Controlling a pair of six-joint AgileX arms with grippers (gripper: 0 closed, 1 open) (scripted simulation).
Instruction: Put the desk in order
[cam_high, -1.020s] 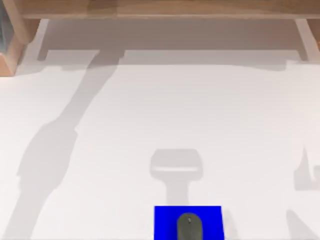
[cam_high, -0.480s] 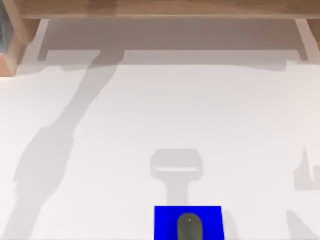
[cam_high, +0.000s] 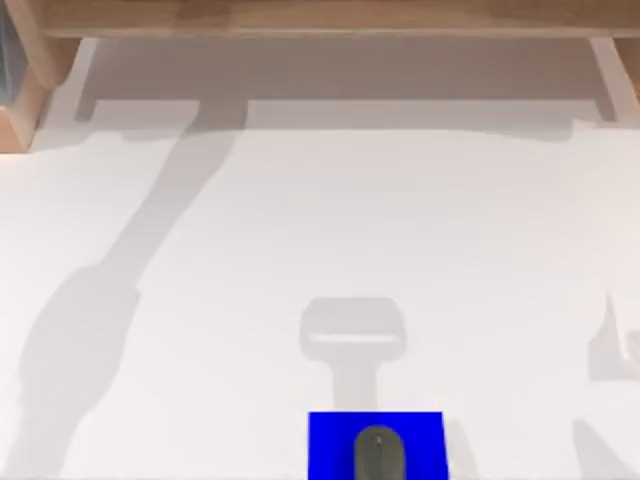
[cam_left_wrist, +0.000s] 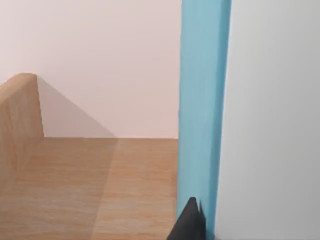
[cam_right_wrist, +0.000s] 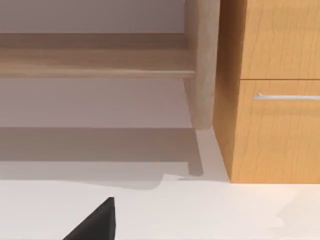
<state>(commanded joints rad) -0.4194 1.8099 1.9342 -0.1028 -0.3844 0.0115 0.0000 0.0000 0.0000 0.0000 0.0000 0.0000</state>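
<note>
Risk: left gripper (cam_left_wrist: 192, 220) sits hard against a tall blue panel (cam_left_wrist: 202, 100) over the wooden shelf (cam_left_wrist: 100, 185); panel could tip or scrape if dragged sideways. Can't tell if that claw is open or clamped on it. Right gripper (cam_right_wrist: 97, 220), lower left of its wrist frame, low over the desk (cam_high: 320, 220); opening unclear. Desk spans the top frame, shelf along the upper edge. Mouse (cam_high: 379, 453) on blue pad (cam_high: 330, 440), bottom centre.

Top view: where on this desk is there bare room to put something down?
The white desk is bare from the wooden shelf at the far edge down to the blue pad. The near middle is taken: a dark mouse sits on that pad.
</note>
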